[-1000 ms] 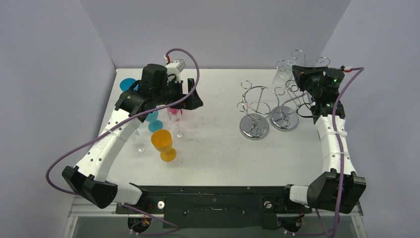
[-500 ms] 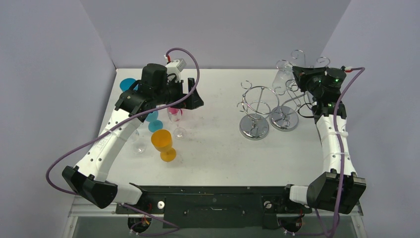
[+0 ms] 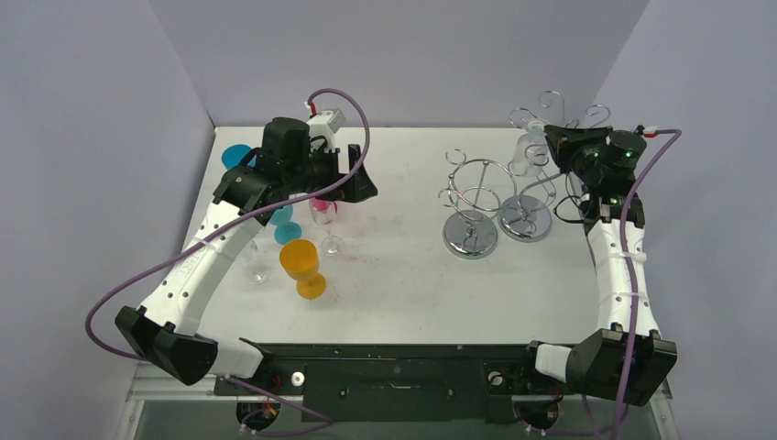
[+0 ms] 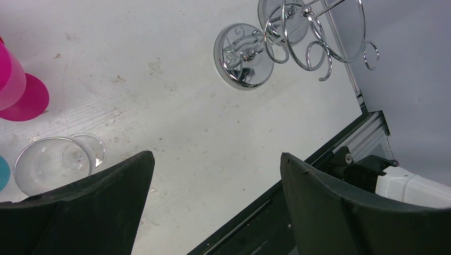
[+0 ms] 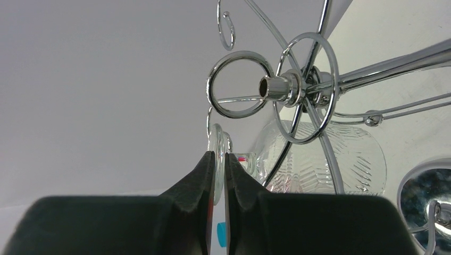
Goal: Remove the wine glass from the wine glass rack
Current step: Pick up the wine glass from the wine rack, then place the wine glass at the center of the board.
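Wine glass (image 5: pixel 319 156) at rack (image 5: pixel 279 85), right side of counter (image 3: pixel 412 275).
Right gripper (image 5: pixel 219 164) clenched on glass foot; left gripper (image 4: pixel 215 156) released, above counter.

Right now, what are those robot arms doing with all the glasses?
The right gripper is pinched shut on a clear wine glass, near its foot. The glass hangs on the silver rack at the far right of the table and is not off it yet. The left gripper hangs open, holding nothing, above a pink glass. An orange glass and a blue glass stand close by.
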Motion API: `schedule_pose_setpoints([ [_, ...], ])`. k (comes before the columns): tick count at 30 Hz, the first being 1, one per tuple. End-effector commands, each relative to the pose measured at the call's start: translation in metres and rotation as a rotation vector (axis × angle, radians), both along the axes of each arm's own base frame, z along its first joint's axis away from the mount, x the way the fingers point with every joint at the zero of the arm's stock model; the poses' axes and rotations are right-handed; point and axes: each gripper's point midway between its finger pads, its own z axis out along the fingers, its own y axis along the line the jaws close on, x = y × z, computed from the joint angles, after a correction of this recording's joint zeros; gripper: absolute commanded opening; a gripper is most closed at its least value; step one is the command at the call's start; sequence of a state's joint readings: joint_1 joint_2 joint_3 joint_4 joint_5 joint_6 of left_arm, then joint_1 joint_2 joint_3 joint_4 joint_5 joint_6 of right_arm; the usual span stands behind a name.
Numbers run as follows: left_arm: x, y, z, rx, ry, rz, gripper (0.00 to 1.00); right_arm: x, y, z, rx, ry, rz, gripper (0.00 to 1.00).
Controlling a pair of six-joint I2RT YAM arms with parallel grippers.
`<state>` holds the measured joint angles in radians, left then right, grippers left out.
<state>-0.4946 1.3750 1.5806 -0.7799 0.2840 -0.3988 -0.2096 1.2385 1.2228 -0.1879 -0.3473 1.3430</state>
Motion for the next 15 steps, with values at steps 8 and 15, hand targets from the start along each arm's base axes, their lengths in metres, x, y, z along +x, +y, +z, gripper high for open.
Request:
schedule_pose_setpoints([
  [8, 0.004, -0.005, 0.007, -0.023, -0.048, -0.024, 0.86, -0.009, -0.001, 0.045, -0.042, -0.188, 0.007, 0.00],
  [15, 0.004, -0.005, 0.008, -0.026, -0.049, -0.023, 0.86, -0.012, 0.004, 0.057, -0.037, -0.213, 0.029, 0.00],
])
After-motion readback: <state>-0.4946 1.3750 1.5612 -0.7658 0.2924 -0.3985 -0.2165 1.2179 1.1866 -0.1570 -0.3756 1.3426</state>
